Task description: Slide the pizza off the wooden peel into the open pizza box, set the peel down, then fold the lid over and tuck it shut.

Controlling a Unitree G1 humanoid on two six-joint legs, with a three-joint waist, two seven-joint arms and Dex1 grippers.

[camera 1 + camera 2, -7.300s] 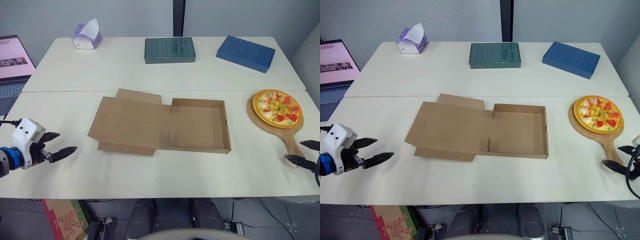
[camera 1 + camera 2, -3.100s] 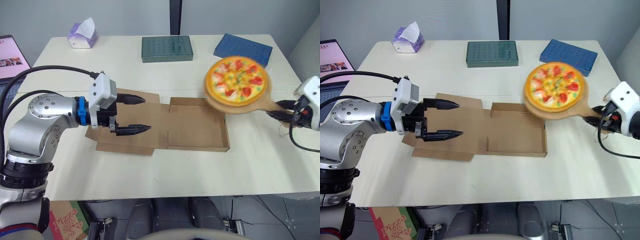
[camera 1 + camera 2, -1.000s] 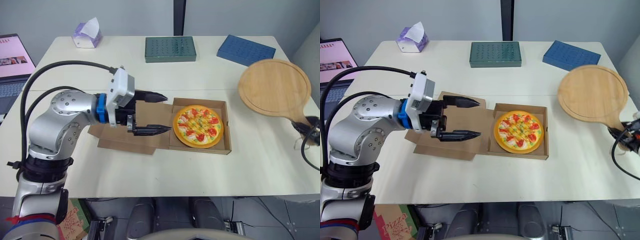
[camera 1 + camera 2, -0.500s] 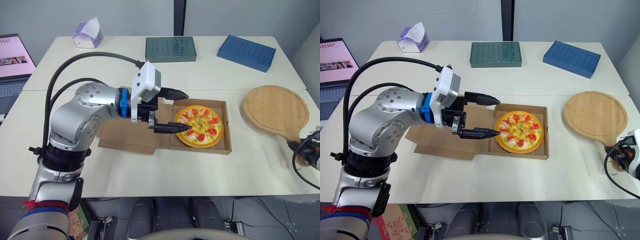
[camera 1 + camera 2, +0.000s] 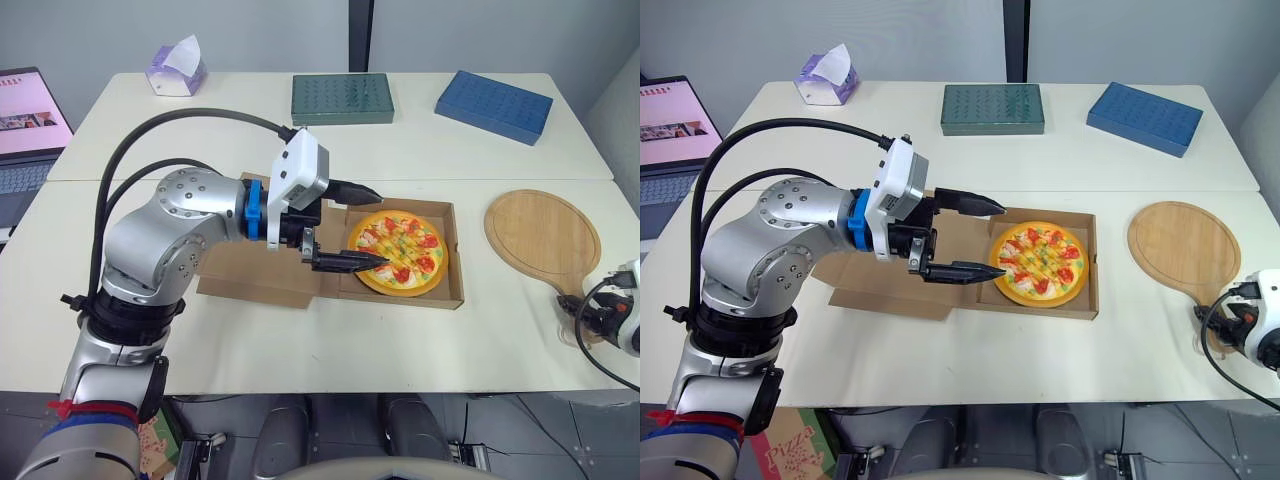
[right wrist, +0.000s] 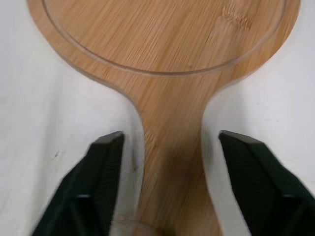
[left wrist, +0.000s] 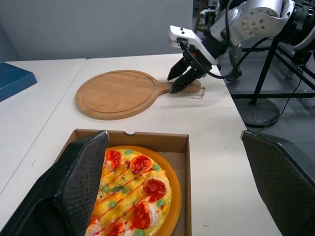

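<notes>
Peel (image 5: 543,240) on white table (image 5: 400,340), grey wall (image 5: 200,30)

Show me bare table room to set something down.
Bare: front strip before the pizza box and peel; the gap between them; back stretch between tissue box and green box. Crowded: over the pizza box, under the open left pincer, and the peel's handle, straddled by the right pincer.

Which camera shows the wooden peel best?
Right eye view: the whole wooden peel lies flat, seen from above. Left eye view matches; left wrist view shows it obliquely; right wrist view, its handle and partial board.
</notes>
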